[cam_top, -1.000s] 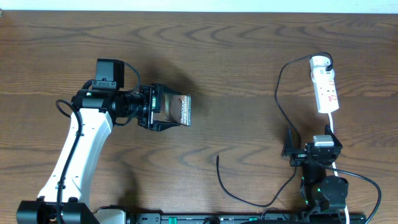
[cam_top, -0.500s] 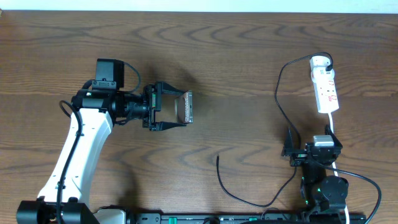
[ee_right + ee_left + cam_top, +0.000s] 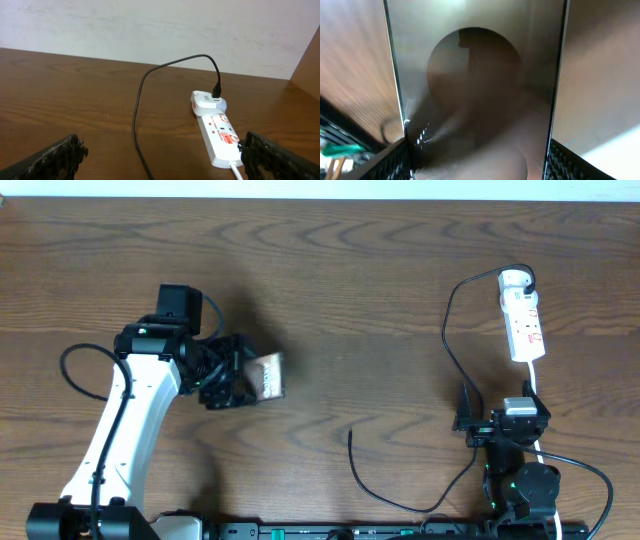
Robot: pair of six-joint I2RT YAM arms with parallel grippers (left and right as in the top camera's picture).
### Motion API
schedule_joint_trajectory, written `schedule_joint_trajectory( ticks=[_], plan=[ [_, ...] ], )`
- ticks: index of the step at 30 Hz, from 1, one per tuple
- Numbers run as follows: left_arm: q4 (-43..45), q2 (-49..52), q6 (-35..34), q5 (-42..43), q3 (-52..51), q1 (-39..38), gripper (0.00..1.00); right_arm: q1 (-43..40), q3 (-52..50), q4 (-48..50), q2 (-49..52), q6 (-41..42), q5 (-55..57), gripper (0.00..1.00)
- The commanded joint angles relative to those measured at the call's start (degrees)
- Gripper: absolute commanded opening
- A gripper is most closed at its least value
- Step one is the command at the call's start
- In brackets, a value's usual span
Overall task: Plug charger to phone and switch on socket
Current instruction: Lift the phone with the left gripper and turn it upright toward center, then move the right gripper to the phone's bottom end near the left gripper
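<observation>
Currently left end effector (image 3: 256, 378) clamps phone (image 3: 270, 373), wrist tilted; right end effector (image 3: 160, 156) empty, fingers spread.

phone (image 3: 268, 375) left, seemingly aloft; socket (image 3: 523, 325) right

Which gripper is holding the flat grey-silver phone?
The left gripper, shut on the flat grey-silver phone; the right gripper sits open and empty.

Swung back toward its own arm with the left gripper (image 3: 256, 378), wrist rolled over hard. Dragged the phone (image 3: 268, 375) along, pinched between the fingers, now tilted and sitting nearer the robot's side than a second ago.
</observation>
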Motion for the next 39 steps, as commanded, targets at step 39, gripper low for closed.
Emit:
schedule_joint_trajectory(
  ticks=[39],
  plan=[
    [-5.62, -1.07, -0.83, -11.63, 0.92, -0.09, 0.08, 0.37, 25.38, 16.96, 42.42, 32.24, -36.09, 0.99]
  ],
)
